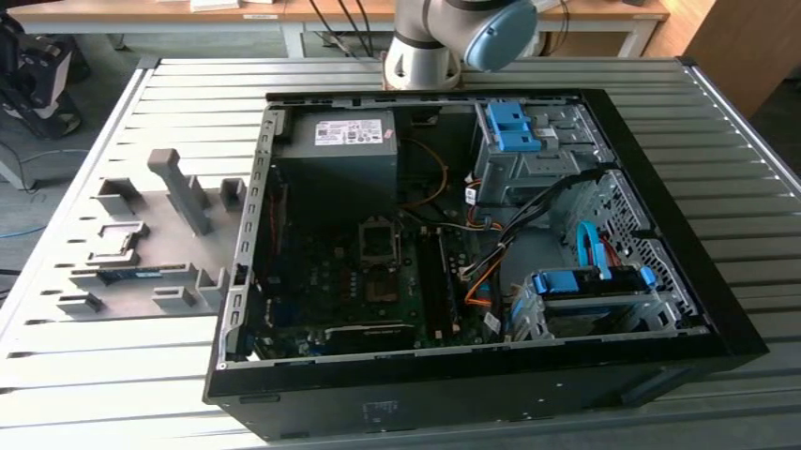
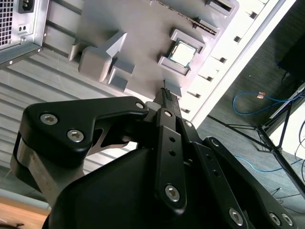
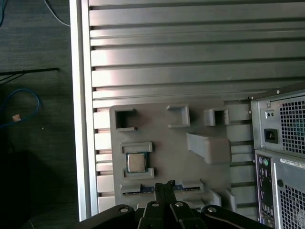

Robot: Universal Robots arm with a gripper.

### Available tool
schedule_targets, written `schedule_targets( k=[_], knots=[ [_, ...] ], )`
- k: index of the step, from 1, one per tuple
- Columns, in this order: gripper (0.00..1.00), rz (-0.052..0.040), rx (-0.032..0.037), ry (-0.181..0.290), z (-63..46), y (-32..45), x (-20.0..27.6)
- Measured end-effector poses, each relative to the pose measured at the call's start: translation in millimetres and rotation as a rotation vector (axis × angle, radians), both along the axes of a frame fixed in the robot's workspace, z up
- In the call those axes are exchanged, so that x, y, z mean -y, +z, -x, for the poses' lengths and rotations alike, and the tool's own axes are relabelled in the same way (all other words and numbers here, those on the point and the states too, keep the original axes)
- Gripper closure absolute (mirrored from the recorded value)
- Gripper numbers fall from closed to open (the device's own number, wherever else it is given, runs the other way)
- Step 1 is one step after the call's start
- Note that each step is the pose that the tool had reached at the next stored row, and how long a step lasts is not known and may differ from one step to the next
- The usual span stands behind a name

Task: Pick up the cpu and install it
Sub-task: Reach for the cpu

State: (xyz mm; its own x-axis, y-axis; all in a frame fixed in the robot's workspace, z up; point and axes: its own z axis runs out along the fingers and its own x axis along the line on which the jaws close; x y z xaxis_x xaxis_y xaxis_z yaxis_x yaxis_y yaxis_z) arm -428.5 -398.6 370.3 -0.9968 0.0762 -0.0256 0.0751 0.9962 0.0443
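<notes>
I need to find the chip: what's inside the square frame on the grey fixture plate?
The cpu lies inside the square frame on the grey fixture plate, silver face up. The frame's floor beneath it is covered and cannot be seen.

In the exterior view the grey fixture tray (image 1: 160, 242) lies at nine o'clock of the open computer case (image 1: 476, 234), on the slatted surface (image 1: 75, 375). The air over the cpu (image 3: 136, 162) is open, and a low raised frame (image 3: 137, 147) hems it in. In the exterior view the tall upright post (image 1: 182, 187) stands toward one o'clock of that pocket. The case wall (image 1: 259, 187) rises at three o'clock. The tool (image 3: 164, 185) hangs clear above the tray.
</notes>
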Motion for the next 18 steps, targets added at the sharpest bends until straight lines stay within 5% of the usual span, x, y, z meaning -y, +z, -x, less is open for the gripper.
schedule_targets(
  k=[18],
  knots=[
    [0.9,0.0,0.0002,0.0,10.2,-4.7,0.0]
  ],
)
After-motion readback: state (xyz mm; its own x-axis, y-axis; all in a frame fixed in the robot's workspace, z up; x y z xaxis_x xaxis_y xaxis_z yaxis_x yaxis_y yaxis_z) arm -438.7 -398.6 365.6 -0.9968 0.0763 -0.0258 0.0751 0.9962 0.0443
